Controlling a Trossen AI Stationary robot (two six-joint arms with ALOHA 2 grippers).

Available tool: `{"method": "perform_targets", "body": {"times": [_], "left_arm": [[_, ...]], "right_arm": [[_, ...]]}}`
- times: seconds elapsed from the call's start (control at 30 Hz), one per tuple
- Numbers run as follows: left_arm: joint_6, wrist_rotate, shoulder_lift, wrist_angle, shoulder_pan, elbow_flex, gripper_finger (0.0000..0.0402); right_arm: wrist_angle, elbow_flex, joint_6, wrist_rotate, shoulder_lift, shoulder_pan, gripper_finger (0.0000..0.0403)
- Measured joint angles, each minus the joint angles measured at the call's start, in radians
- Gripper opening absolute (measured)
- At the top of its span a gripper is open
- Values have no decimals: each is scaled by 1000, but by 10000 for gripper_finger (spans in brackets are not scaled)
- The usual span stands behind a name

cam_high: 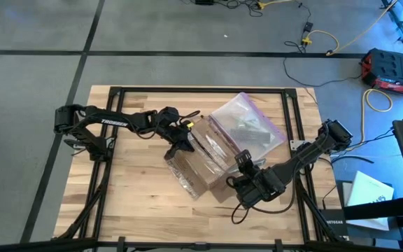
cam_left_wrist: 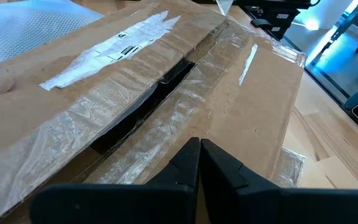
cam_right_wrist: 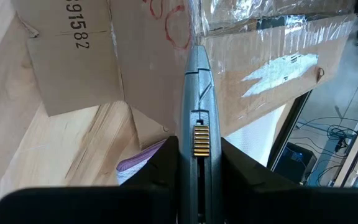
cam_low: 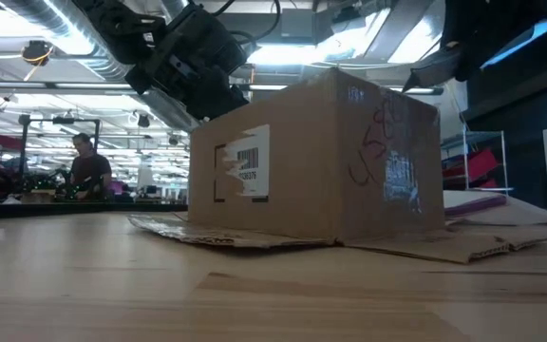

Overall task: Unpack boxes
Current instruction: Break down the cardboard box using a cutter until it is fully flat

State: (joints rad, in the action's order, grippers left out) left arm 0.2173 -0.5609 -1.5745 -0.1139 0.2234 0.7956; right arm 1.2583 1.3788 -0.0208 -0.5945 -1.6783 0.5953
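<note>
working over a pale wood-plank table [cam_high: 124, 203] edged by a black frame, on a grey floor strewn with cables and a red case [cam_high: 392, 71]. in the low view the room behind is a bright hall with ducts overhead and a person [cam_low: 87, 169] seated far off on the left.

my left gripper [cam_high: 185, 143] sits over the near end of the box [cam_high: 200, 159], fingers [cam_left_wrist: 185, 163] pressed together and holding nothing, just above the taped top seam, which gapes in a dark slit. "trossen" is lettered on that arm.

the box stands mid-table with its bottom flaps splayed on the wood. it carries a torn pale label [cam_low: 246, 172] with a barcode, red scrawl on one side, and "91582" printed on a flap [cam_right_wrist: 73, 53]. a clear bag with a purple edge [cam_high: 247, 127] lies touching its far side.

my right gripper [cam_high: 243, 164] pinches a grey knife-like tool [cam_right_wrist: 197, 102], tip at the box's edge.
</note>
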Motion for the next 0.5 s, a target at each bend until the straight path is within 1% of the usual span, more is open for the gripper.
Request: {"method": "perform_targets", "body": {"times": [0.5], "left_arm": [[5, 0, 0, -1, 0, 0, 0]], "right_arm": [[-70, -32, 13, -28, 1, -8, 55]]}}
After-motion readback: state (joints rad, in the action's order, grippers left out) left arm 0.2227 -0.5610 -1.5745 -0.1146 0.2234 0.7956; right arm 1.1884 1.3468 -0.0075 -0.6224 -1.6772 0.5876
